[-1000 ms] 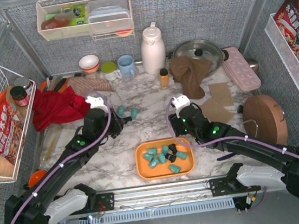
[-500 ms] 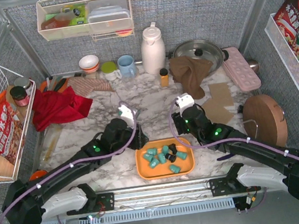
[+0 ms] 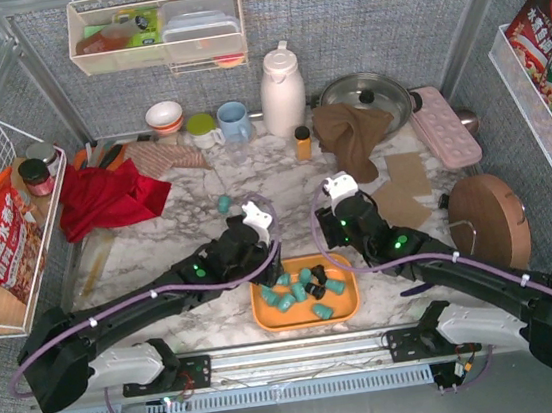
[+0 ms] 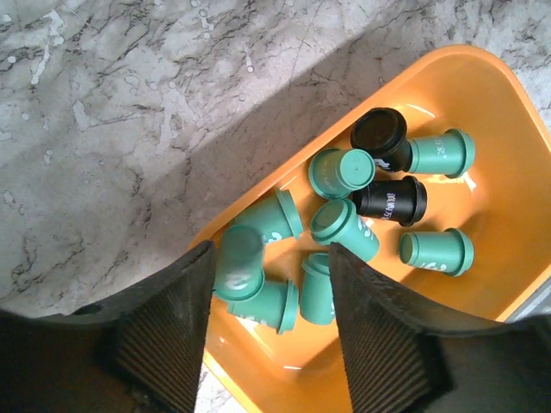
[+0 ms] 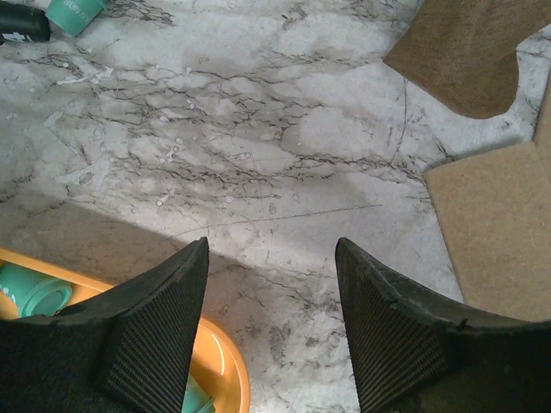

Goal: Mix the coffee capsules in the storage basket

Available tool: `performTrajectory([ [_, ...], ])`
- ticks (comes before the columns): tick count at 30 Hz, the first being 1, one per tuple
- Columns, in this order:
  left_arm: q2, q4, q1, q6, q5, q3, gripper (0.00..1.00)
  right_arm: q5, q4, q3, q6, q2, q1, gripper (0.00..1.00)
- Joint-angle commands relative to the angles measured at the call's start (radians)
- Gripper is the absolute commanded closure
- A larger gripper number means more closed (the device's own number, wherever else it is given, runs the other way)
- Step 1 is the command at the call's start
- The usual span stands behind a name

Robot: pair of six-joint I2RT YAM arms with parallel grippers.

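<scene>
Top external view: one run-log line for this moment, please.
left gripper: open over storage basket | right gripper: open, empty, over table | coffee capsules: teal and black, lying in basket | stray capsule: teal, on table

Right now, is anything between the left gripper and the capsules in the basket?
Nothing visible. The left gripper hangs open over the left end of the storage basket, and the coffee capsules lie uncovered directly beneath its fingers.
</scene>
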Motion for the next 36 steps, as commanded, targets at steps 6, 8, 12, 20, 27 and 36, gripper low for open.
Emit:
performTrajectory([
  [6, -0.098, -0.016, -0.002, -0.006, -0.214, -0.004, 0.34, -0.043, 0.017, 0.017, 0.016, 0.029, -0.001, 0.34],
  [8, -0.136, -0.036, -0.002, -0.012, -0.307, -0.006, 0.33, -0.075, 0.017, 0.024, 0.02, 0.037, -0.001, 0.34],
  [12, -0.234, -0.069, -0.002, -0.035, -0.523, -0.035, 0.31, -0.121, 0.019, 0.045, 0.034, 0.068, -0.001, 0.35],
  [20, -0.464, -0.102, -0.002, 0.01, -0.693, -0.104, 0.01, -0.148, 0.006, 0.103, 0.076, 0.149, -0.001, 0.35],
  [27, -0.586, -0.204, -0.002, 0.007, -0.771, -0.103, 0.01, -0.184, 0.006, 0.196, 0.121, 0.277, 0.011, 0.35],
  [36, -0.67, -0.247, -0.003, -0.008, -0.77, -0.113, 0.01, -0.163, 0.011, 0.403, 0.205, 0.53, 0.038, 0.38],
])
